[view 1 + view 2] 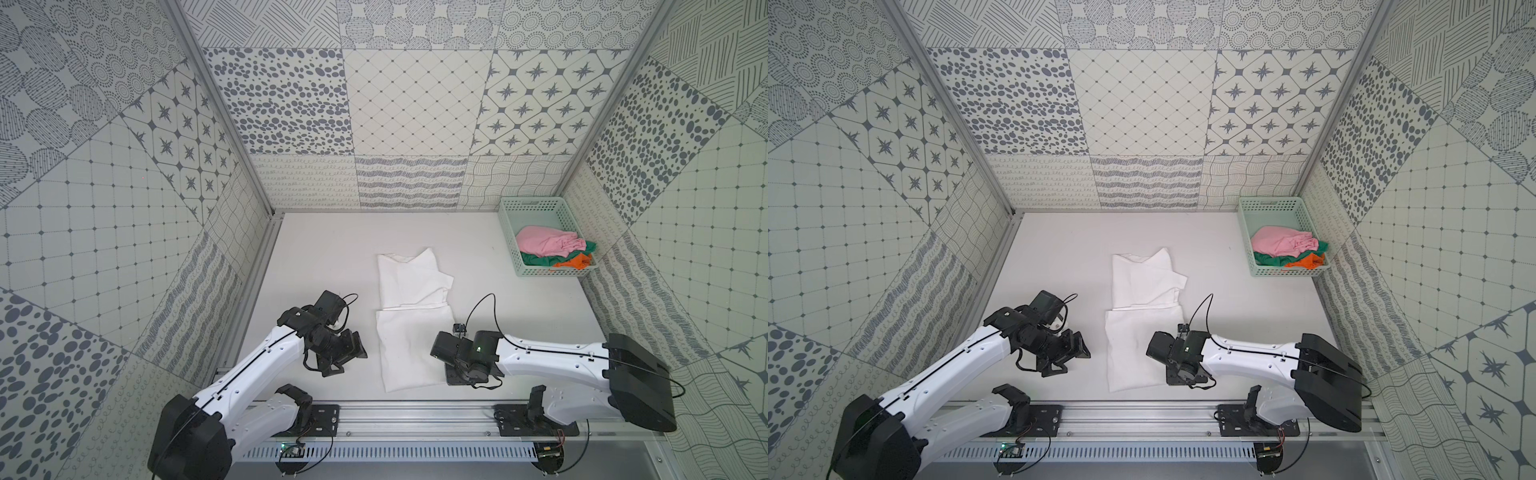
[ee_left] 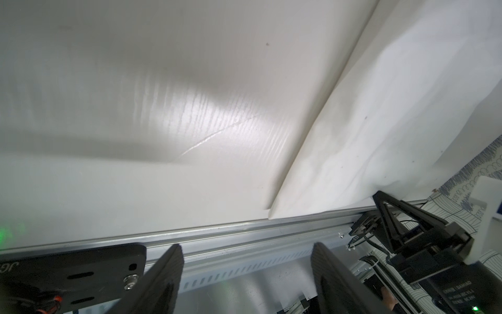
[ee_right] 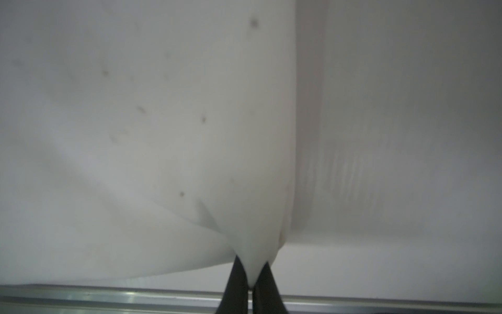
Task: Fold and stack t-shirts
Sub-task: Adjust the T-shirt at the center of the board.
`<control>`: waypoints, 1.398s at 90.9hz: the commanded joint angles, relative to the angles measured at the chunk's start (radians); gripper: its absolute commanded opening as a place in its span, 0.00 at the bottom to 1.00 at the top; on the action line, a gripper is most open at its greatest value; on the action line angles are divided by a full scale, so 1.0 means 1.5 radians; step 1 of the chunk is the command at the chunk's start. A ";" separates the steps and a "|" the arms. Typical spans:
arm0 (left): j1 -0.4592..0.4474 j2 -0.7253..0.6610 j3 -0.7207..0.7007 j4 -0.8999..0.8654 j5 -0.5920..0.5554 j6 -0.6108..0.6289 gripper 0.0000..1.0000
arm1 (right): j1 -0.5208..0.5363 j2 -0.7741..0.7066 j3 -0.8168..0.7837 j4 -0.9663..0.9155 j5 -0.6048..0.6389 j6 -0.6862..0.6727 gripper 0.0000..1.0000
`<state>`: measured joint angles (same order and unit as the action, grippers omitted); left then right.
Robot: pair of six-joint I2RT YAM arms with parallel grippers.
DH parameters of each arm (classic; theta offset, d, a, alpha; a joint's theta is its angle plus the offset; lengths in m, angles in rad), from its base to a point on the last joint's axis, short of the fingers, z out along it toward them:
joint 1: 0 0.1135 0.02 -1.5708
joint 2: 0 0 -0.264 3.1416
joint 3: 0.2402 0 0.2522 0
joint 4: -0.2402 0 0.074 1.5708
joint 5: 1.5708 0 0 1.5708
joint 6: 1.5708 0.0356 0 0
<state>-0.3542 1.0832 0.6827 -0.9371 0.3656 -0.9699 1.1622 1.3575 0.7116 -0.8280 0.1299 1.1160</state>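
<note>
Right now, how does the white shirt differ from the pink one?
The white shirt lies flat and partly folded on the table. The pink shirt sits crumpled in the basket, on top of a green shirt. The right gripper pinches a near corner of the white shirt, while no gripper is near the pink shirt. Both are soft cloth, and only the white one is not stacked yet.
</note>
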 commanded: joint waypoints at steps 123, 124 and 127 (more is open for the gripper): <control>-0.101 0.084 0.056 0.048 0.029 -0.042 0.78 | -0.002 0.009 -0.047 0.068 -0.018 0.022 0.40; -0.103 0.084 0.055 0.048 0.029 -0.045 0.78 | -0.003 0.008 -0.048 0.071 -0.020 0.020 0.40; -0.109 0.085 0.049 0.050 0.031 -0.055 0.78 | -0.005 0.002 -0.051 0.075 -0.025 0.016 0.40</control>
<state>-0.4938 1.2133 0.7624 -0.8623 0.3916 -1.0069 1.1606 1.3666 0.6750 -0.8764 0.1566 1.1854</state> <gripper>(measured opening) 0.781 0.401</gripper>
